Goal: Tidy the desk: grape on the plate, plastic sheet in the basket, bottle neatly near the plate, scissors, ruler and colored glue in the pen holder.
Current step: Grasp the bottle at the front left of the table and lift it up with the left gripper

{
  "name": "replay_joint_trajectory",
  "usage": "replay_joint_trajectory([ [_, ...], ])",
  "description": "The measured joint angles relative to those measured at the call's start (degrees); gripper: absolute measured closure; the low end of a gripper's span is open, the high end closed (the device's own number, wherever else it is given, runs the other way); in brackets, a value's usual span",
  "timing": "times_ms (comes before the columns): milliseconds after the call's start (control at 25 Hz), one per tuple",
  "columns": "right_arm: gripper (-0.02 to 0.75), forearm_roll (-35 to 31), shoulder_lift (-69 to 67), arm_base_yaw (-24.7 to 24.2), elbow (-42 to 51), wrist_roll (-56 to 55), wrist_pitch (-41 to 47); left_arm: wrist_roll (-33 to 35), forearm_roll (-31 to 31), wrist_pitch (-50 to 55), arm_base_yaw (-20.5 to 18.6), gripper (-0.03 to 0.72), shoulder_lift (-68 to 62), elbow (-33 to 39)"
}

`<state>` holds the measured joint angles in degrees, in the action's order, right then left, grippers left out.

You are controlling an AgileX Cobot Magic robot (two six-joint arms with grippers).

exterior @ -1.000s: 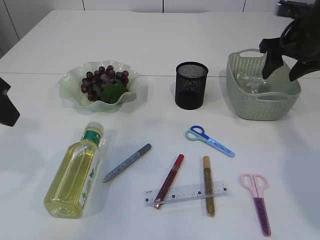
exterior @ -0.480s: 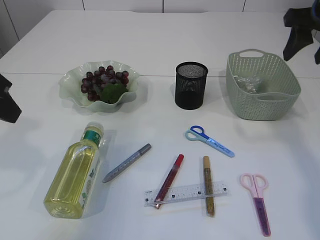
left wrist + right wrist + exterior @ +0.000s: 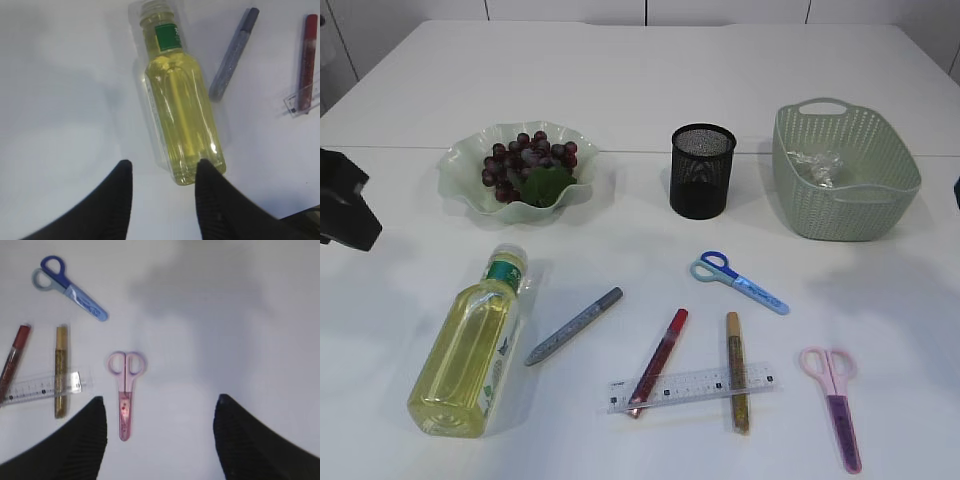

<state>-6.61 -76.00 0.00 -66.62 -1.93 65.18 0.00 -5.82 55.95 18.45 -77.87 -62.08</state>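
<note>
White table; bottle lying beside grey glue

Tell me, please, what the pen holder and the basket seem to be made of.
Pen holder: probably black metal mesh, matte; fine see-through holes show in its wall. Basket: likely moulded plastic, pale green, with a woven-look pattern and slightly glossy rim; it could be another material.

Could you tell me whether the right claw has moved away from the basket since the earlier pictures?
Yes. It hung over the basket, then withdrew right, out of the exterior view.
</note>
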Motion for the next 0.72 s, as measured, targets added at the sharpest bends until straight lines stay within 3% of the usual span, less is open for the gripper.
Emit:
replay_joint_trajectory([
  [360, 0.216, -0.52, 2.96, 0.0, 4.28, 1.05, -0.08, -17.44, 7.72, -2.69, 10.84, 0.379, -7.52, 0.0],
  [520, 0.216, -1.24, 2.96, 0.0, 4.28, 1.93, -0.63, -23.91, 7.82, -4.49, 12.59, 0.373, -12.73, 0.0],
  [720, 0.217, -1.24, 2.96, 0.0, 4.28, 3.25, -0.78, -28.55, 8.29, -4.7, 12.59, 0.228, -17.62, 0.0],
])
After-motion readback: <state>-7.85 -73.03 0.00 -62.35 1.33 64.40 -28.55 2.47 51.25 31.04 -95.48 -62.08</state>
